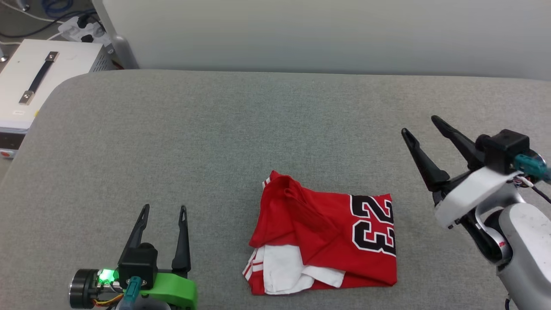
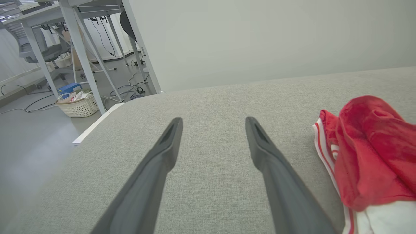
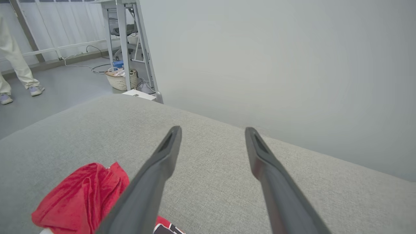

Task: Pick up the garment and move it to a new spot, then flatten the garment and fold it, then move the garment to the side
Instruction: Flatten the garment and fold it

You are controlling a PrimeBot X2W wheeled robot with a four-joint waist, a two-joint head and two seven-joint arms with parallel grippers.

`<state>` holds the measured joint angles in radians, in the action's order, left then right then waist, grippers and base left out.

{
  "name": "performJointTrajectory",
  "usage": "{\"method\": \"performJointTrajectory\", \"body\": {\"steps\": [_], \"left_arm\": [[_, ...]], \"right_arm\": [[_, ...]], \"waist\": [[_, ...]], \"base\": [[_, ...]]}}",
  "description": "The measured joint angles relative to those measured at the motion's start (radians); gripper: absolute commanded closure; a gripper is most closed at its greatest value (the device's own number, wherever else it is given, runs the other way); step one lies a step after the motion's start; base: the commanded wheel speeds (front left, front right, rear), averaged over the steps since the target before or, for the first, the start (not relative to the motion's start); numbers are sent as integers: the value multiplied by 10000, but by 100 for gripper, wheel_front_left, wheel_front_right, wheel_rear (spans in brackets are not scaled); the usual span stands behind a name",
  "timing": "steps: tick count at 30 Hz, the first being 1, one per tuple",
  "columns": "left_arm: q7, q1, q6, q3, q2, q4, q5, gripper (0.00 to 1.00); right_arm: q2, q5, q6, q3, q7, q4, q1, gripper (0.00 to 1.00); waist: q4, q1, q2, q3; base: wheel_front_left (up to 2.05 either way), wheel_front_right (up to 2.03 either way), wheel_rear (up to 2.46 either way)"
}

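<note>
The garment, a red jersey with white sleeve fabric and black numerals, lies folded in a rough square on the grey table, right of centre near the front. My left gripper stands open at the lower left, well left of it, nothing between its fingers. In the left wrist view the left gripper points over bare table with the garment at the right edge. My right gripper is open, raised to the right of the garment. In the right wrist view the right gripper is empty, with the garment at lower left.
The grey padded table ends at a pale wall behind. A white box with a black handle sits off the far left corner. On the floor stand a wicker basket and desk legs. A person's legs show at far left.
</note>
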<state>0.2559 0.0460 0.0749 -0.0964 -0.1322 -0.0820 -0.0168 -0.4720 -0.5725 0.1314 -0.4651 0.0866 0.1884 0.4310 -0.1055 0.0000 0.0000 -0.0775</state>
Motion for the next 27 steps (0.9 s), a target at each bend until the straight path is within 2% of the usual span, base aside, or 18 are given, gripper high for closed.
{"method": "performJointTrajectory", "body": {"steps": [6,13,20,27], "left_arm": [[0,154,15,23,-69,61,0,0],[0,256,56,29,-132,163,0,0],[0,377,56,10,-146,272,-4,0],[0,510,44,-81,-140,290,-6,0]], "right_arm": [[945,1918,0,1873,1404,-357,-1350,0],[2429,3241,0,3678,1662,-1496,-3056,0],[3296,4209,0,4416,1693,-2782,-4506,0],[3779,4251,0,4824,1693,-3137,-5457,0]], "waist": [[280,0,0,273],[414,0,0,536],[436,0,0,714],[481,0,0,859]], "base": [[0,0,0],[0,0,0],[0,0,0],[0,0,0]]}}
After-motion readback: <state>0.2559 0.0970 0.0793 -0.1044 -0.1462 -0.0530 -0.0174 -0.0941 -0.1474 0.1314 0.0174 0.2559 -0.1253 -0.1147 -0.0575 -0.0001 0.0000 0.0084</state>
